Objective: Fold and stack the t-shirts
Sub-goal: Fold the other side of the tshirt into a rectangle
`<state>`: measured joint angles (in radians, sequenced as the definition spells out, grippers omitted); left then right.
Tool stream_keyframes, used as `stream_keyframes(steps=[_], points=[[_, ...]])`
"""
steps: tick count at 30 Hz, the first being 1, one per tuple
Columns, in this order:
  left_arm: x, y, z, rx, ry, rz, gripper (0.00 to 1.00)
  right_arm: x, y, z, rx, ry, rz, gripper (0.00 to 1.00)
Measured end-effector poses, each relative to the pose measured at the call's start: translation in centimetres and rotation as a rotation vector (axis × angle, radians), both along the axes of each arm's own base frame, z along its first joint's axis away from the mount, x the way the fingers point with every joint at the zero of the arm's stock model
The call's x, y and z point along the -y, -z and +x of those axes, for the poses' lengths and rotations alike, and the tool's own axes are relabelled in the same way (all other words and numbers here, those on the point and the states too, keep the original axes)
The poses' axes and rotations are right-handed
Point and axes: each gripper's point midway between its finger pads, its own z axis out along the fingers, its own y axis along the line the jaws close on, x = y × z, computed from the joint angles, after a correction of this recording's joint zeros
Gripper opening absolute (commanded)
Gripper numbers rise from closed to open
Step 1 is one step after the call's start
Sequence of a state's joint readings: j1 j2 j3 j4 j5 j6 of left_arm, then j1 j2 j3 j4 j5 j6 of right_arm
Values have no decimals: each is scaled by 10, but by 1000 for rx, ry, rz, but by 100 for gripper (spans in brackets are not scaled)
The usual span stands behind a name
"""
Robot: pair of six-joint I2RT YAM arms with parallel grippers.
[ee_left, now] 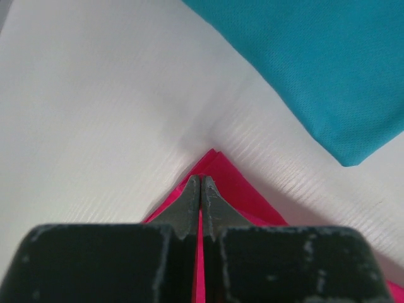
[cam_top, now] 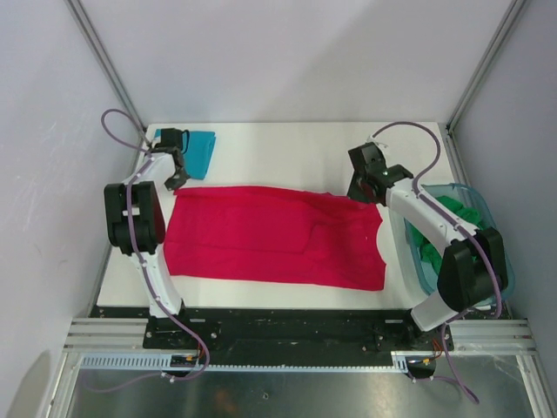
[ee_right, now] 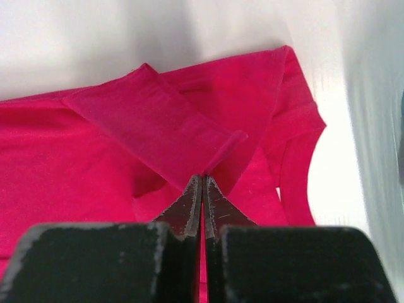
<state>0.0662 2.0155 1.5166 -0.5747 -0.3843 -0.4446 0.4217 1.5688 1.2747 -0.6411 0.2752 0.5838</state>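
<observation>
White table (cam_top: 287, 148) surface is carrying the full layout you are monitoring. On it, the red shirt (cam_top: 261, 235) is lying spread flat across the middle, running from the left arm to the right arm. Its collar end is pointing toward the right side and its straight hem end toward the left.

At the right edge of the table, the see-through tub (cam_top: 505, 287) is sitting partly under the right arm. The green shirt (cam_top: 452, 213) is lying bunched inside the tub. At the far left corner of the table, the teal shirt (cam_top: 200, 150) is resting folded, just beyond the red shirt and apart from it.

You are seeing the left gripper (ee_left: 201, 186) pressing down at the far left corner of the red shirt. Its fingers are closing tight together, with a thin strip of red cloth showing between them, so it is pinching that corner.

You are seeing the right gripper (ee_right: 202, 183) sitting at the far right corner of the red shirt, near the collar. Its fingers are likewise meeting with red cloth caught between them. Just ahead of the tips, a sleeve flap (ee_right: 145, 120) is lying folded back over the shirt body, and the neck opening (ee_right: 297, 170) is curving along the right of it.
</observation>
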Motion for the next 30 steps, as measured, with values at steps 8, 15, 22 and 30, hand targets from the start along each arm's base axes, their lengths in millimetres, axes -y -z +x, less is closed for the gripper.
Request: stream_keyframes(steps=[8, 15, 22, 30], points=[[1, -9, 11, 54, 7, -8, 0, 30, -14, 5, 42, 76, 13, 0], [3, -25, 27, 117, 15, -17, 0, 36, -49, 24, 126, 103, 41, 0], [3, -36, 37, 168, 22, -29, 0, 29, -70, 30, 172, 83, 46, 0], [6, -39, 42, 193, 36, -56, 0, 29, -67, 20, 145, 74, 29, 0]])
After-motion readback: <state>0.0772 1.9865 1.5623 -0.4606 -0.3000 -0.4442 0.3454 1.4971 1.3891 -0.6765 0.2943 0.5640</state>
